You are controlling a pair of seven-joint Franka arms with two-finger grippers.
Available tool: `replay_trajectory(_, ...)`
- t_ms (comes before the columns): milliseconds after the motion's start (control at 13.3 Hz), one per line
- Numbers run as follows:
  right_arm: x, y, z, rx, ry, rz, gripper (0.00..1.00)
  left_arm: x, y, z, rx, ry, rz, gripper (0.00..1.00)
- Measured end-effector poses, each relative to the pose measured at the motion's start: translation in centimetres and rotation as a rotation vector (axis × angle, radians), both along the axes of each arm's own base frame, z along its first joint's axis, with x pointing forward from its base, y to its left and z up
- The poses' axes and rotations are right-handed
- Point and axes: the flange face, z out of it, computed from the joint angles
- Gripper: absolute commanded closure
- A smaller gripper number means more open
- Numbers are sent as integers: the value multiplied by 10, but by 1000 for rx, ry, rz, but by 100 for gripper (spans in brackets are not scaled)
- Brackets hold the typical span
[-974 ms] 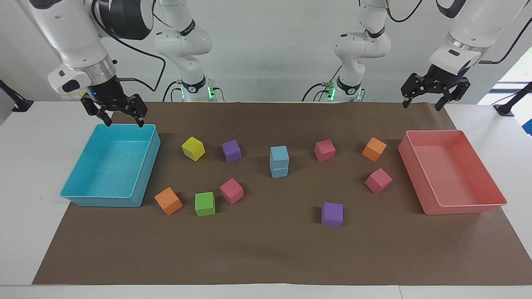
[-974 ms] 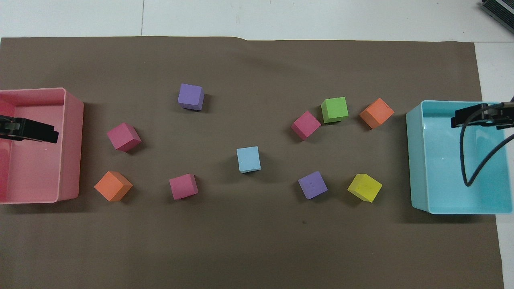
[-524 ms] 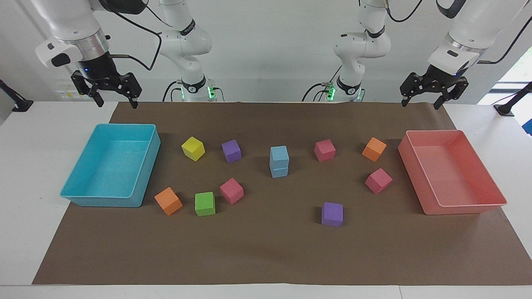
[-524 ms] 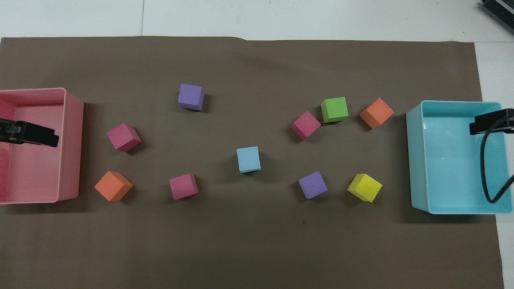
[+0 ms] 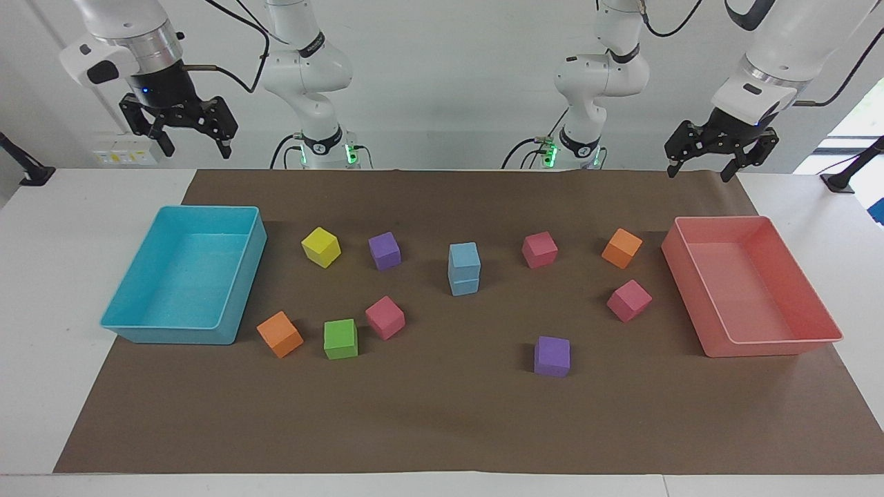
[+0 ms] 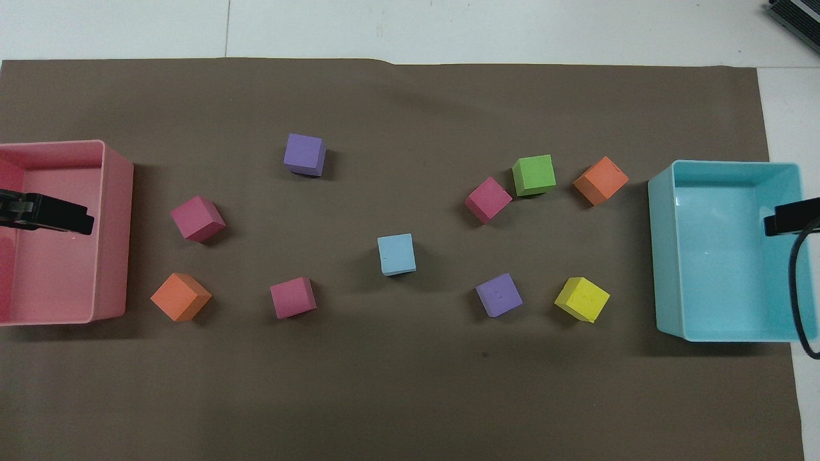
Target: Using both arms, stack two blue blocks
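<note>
Withdrawing upward, the right tool point(image 5: 183, 134) has cleared the cyan tray point(image 5: 238, 290), jaws wide, empty. Left tool point(image 5: 718, 155) waits wide above the pink tray point(image 5: 773, 345). Between both trays the blue blocks point(image 5: 464, 269) stand stacked; task judged complete.

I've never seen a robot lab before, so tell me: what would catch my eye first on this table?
Probably the two blue blocks stacked one on the other in the middle of the brown mat, with single coloured cubes scattered around them. A cyan tray sits at the right arm's end and a pink tray at the left arm's end. The right gripper and left gripper hang open and empty, raised above the table.
</note>
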Motion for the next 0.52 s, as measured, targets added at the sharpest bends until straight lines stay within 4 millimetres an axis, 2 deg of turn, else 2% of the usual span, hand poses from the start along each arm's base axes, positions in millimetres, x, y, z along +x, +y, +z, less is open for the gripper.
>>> replay_trajectory(524, -2, 5, -6, 1, 18, 15, 0, 0, 0, 0, 0, 0, 0, 0)
